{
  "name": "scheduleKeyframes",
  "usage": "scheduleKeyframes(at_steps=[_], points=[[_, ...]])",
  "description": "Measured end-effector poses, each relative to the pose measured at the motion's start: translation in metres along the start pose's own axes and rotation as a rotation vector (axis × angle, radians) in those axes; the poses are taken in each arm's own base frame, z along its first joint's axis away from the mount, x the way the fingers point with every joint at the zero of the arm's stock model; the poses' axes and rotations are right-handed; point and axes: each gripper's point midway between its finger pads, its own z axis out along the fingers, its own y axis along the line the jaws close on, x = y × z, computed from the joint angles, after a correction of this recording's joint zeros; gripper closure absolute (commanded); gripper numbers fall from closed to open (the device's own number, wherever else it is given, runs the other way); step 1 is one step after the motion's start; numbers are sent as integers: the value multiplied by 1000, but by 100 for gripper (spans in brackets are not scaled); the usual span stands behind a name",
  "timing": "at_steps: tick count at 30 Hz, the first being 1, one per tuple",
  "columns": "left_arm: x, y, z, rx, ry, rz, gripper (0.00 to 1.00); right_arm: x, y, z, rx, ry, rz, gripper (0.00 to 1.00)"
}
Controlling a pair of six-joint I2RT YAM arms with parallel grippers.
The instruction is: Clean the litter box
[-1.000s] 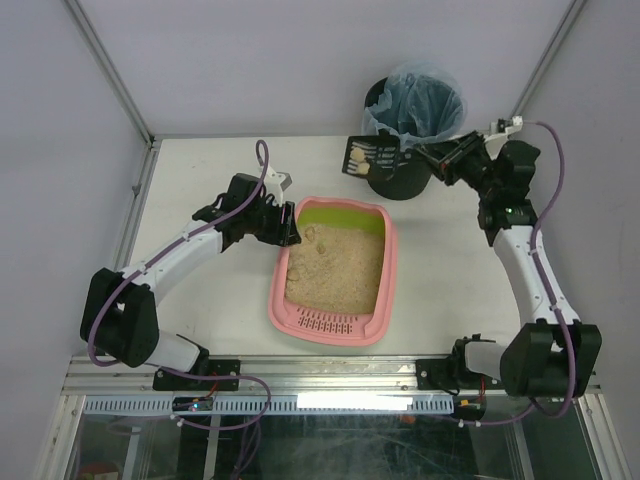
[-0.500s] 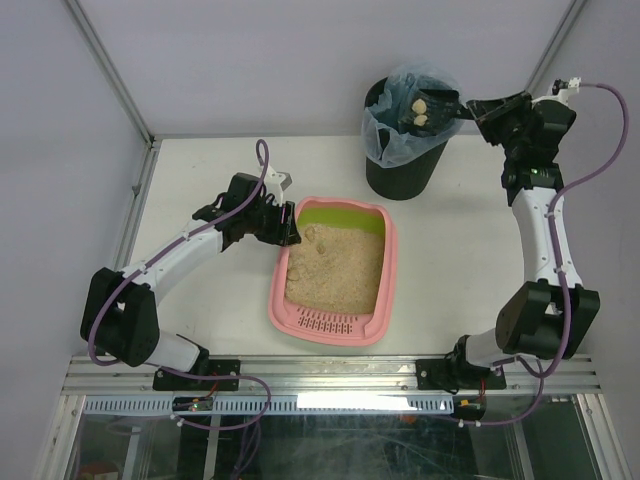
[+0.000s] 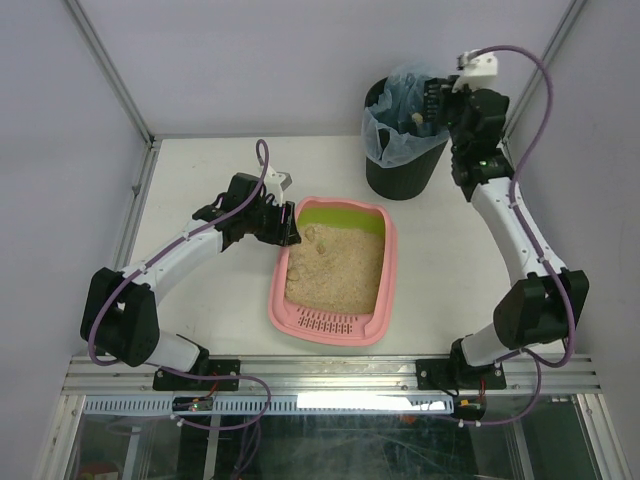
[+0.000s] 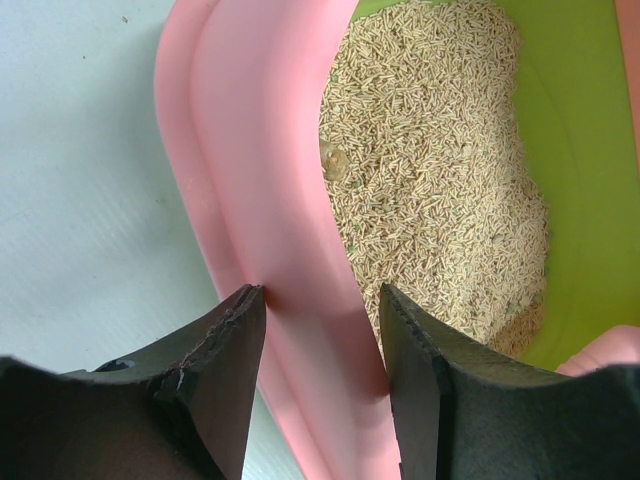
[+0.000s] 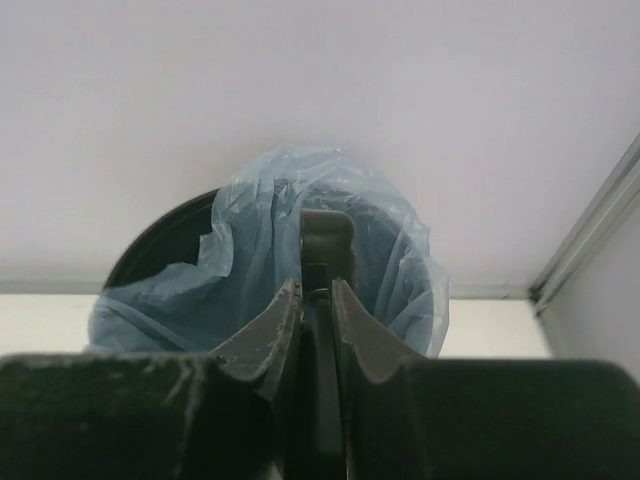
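Tabletop (image 3: 200,170) with litter box (image 3: 330,325).
Rim was loosely straddled at 10 o'clock by left gripper (image 4: 320,295); scoop (image 5: 325,240) was held clenched by right gripper (image 5: 316,290) above bin (image 3: 400,180).

One litter box (image 3: 330,325), one black bin (image 3: 400,175), one blue bag (image 3: 395,140), one scoop (image 5: 325,240).

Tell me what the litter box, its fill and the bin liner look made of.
The litter box looks like moulded plastic: smooth pink wall, soft sheen, rounded rim. The litter is short beige pellets, matte; plant or wood based perhaps, unclear. The bin liner looks like thin plastic film: bluish, translucent, crumpled.
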Motion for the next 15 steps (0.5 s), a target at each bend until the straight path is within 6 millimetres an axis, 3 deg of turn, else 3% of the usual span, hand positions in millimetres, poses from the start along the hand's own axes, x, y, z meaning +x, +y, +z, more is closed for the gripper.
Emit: scheduleKeyframes(at_steps=[5,8,15], points=[[0,0,0,0,0,0,51,12,31,-2,-2,-56,-344,100],[0,0,0,0,0,0,51,9,35,-4,23,-81,-461,100],[0,0,0,0,0,0,51,-23,32,-20,60,-164,-434,100]])
